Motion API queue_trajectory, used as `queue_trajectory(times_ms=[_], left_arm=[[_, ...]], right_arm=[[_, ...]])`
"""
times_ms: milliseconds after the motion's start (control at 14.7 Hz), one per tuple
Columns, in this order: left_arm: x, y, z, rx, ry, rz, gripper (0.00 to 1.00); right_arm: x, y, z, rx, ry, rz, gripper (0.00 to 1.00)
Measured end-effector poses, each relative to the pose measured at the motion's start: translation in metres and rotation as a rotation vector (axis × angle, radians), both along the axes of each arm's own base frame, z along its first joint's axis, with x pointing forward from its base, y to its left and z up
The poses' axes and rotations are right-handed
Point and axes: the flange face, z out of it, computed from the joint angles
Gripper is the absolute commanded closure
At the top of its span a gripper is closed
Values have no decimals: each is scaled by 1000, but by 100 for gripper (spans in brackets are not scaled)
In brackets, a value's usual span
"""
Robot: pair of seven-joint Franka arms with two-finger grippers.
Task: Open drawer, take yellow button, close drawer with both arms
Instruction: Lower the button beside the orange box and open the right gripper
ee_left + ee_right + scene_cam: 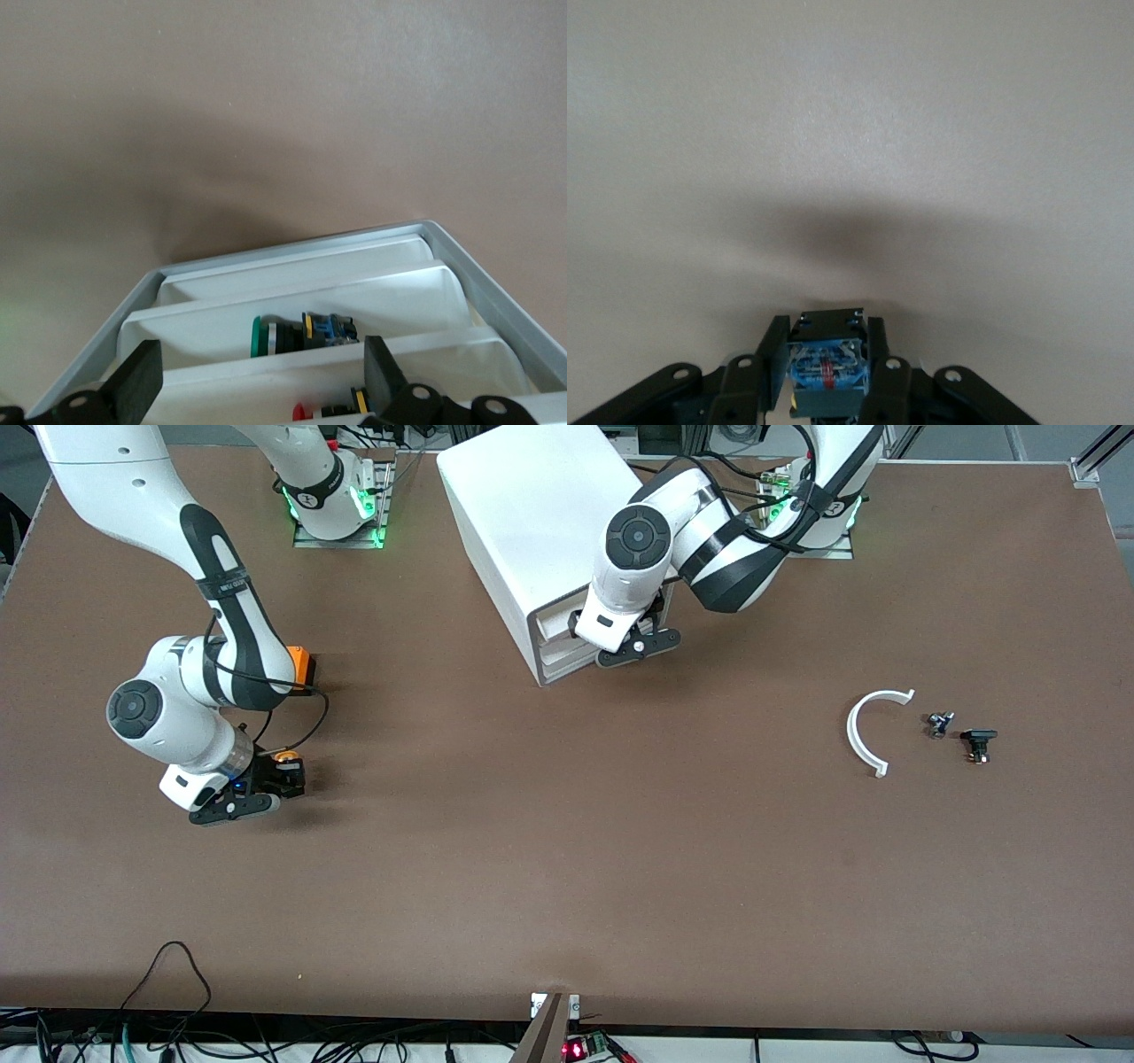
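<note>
The right gripper (285, 778), low over the brown worktop (567, 886) at the right arm's end, has its jaws clamped on the button (285, 758): one small push-button with an orange-yellow cap and a dark square body. It looks light, rigid and smooth, so the flat body sides seem the safest hold. The left gripper (640, 646) has its jaws spread wide at the front of the one white drawer cabinet (532, 522). One orange box (302, 666) sits beside the right arm.

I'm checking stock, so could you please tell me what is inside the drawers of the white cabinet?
Drawer cabinet: one drawer holds a green-capped button, another a red-capped one, partly hidden by the left gripper. Other contents are covered.
</note>
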Motion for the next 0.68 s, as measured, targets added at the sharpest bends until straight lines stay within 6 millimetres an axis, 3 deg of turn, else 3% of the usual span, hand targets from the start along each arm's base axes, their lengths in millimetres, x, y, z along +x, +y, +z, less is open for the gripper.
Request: queue_trajectory(times_ms=[271,339,543,611,679], left_arm=[[-5,-3,1,-6,15,-1,0],[-6,-4,1,-4,19,-5,0],[-10,-6,0,1,26,-13,0],[-12,-7,0,3,29,-16,0],[-13,-7,-1,5,33,-19,0]], right_arm=[[-2,-1,-15,18,11,-26,99],[-2,-1,-17,28,13,-40,90],[-2,-1,-16,40,14,-75,16],[-2,-1,-16,41,13,-96,0],[-1,-1,-15,42,11,-111,0]])
